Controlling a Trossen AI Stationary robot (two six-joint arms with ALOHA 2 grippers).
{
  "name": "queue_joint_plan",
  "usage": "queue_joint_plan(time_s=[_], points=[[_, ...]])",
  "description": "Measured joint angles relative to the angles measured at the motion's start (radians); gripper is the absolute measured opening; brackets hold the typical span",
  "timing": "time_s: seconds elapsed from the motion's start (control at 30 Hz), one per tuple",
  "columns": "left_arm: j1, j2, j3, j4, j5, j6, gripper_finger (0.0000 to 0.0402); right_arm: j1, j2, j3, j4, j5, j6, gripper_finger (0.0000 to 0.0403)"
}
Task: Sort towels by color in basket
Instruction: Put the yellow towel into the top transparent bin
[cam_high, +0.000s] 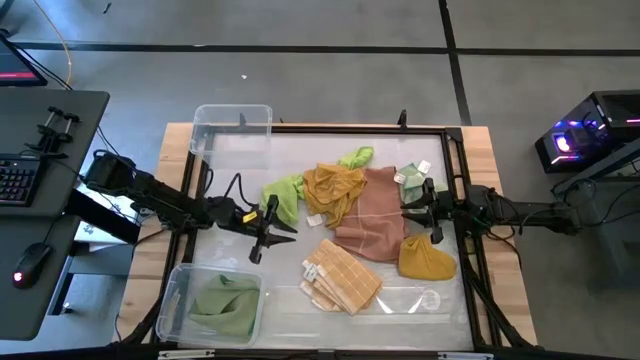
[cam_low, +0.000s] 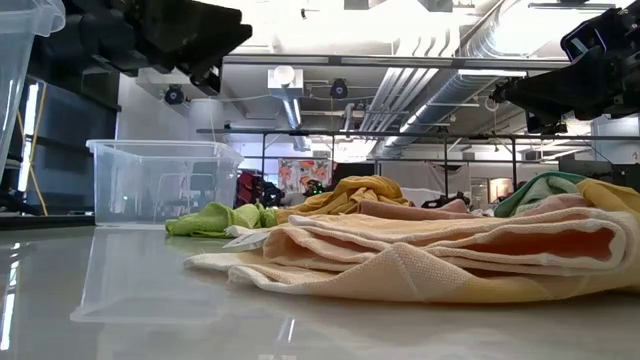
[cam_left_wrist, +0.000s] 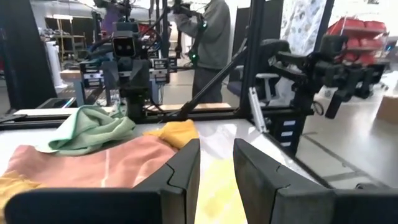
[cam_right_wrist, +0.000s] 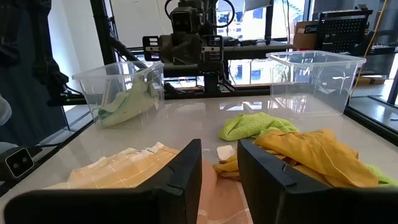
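Note:
Several towels lie loose in the middle of the table. A lime green one is at the pile's left and a second at its far side. A mustard yellow towel lies over a pink-brown one. A sage green towel and another mustard one lie at the right, and a tan checked one at the near side. My left gripper hovers slightly open left of the pile. My right gripper hovers slightly open over its right edge. The near-left bin holds a sage green towel.
An empty clear bin stands at the table's far left corner. A clear flat piece lies near the near edge. A black frame rims the table. A person stands beyond the table in the left wrist view.

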Motion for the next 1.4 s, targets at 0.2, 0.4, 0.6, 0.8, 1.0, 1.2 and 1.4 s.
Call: queue_joint_plan(time_s=[0.2,0.4,0.6,0.8,1.0,1.2,1.4], points=[[-0.003,0.01,0.035,0.001,-0.052,0.019,0.009,0.0,0.0,0.0,0.0,0.0,0.0,0.0098],[0.051,0.101,0.203,-0.188,-0.064,0.02,0.0112,0.0,0.0,0.0,0.0,0.0,0.0,0.0098],[0.14,0.25,0.413,-0.373,-0.057,0.049,0.0147,0.0,0.0,0.0,0.0,0.0,0.0,0.0098],[0.227,0.414,0.635,-0.563,0.015,0.04,0.0202,0.0,0.0,0.0,0.0,0.0,0.0,0.0098],[0.262,0.569,0.827,-0.798,-0.14,0.041,0.0244,0.0,0.0,0.0,0.0,0.0,0.0,0.0098],[0.263,0.658,0.935,-1.016,-0.497,-0.011,0.0246,0.0,0.001,0.0,0.0,0.0,0.0,0.0098],[0.285,0.707,0.935,-1.033,-0.385,-0.052,0.022,0.0,0.001,0.0,0.0,0.0,0.0,0.0098]])
